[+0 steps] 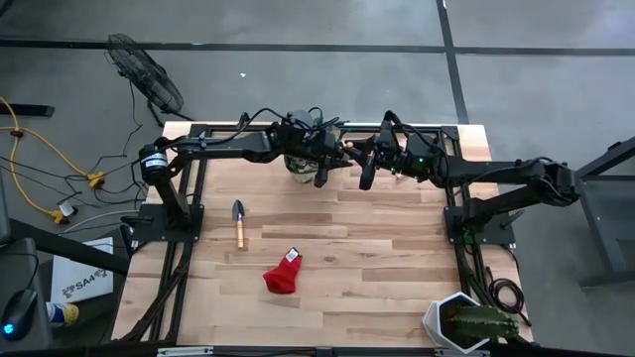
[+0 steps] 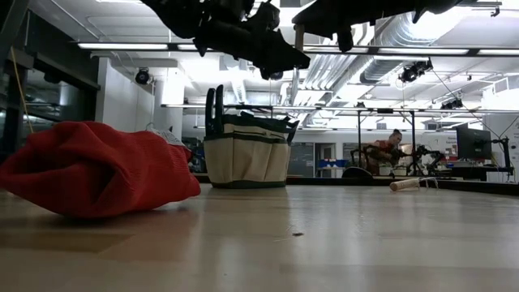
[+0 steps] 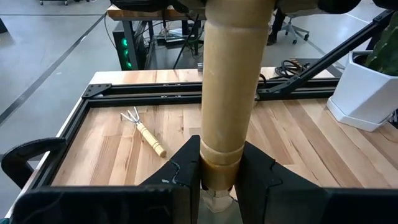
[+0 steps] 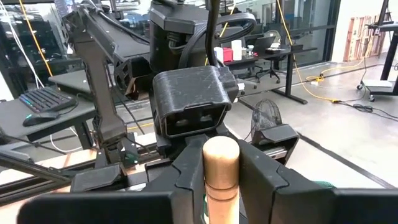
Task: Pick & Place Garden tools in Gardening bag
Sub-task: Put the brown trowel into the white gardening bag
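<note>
Handle [image 3: 229,93] of a wooden tool is held above the middle of the table's far edge. My left end effector [image 3: 219,173] grips its narrow end and my right end effector [image 4: 221,180] looks clamped on its butt. Its long axis runs upright between the 2. The bag [image 2: 246,162] stands below, nearer my left arm.

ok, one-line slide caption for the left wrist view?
Left gripper clamps a wooden tool handle; a hand fork lies on the table beyond.
</note>
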`<state>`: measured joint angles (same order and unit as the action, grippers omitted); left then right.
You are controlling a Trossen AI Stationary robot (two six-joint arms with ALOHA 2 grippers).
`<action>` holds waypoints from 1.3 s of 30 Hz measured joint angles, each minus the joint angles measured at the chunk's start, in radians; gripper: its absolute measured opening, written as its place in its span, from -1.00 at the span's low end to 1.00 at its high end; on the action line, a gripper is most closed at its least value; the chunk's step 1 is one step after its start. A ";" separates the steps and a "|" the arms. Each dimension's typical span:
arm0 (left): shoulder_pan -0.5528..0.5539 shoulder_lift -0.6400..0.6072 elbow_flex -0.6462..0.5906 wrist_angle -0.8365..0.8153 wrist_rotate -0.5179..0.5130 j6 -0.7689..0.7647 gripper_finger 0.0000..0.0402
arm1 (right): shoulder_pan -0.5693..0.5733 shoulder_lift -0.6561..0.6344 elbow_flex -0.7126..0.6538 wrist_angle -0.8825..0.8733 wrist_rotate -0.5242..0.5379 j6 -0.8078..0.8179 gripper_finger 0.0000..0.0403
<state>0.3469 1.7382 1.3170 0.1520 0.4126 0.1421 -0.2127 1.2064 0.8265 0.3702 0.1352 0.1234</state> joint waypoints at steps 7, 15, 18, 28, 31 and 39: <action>0.000 0.000 0.000 0.002 -0.004 0.002 -0.62 | 0.000 0.000 0.000 0.000 0.000 0.004 -0.69; -0.001 -0.001 0.000 0.006 -0.016 -0.016 -0.25 | 0.000 0.000 0.000 -0.007 0.009 0.010 -0.70; 0.000 -0.001 0.000 0.005 -0.017 -0.016 -0.24 | 0.000 0.000 0.000 -0.026 0.050 0.008 -0.70; 0.001 -0.002 0.000 -0.026 -0.043 -0.019 -0.23 | -0.003 -0.013 0.000 -0.057 0.168 0.007 -0.70; 0.001 -0.016 0.000 -0.107 -0.066 -0.019 -0.23 | -0.019 -0.030 0.000 -0.098 0.193 0.003 -0.70; 0.013 -0.089 0.000 -0.306 -0.161 0.034 -0.22 | -0.077 -0.068 0.000 -0.149 0.189 0.003 -0.70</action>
<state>0.3597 1.6489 1.3174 -0.1541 0.2518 0.1760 -0.2898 1.1382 0.8261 0.2215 0.3240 0.1261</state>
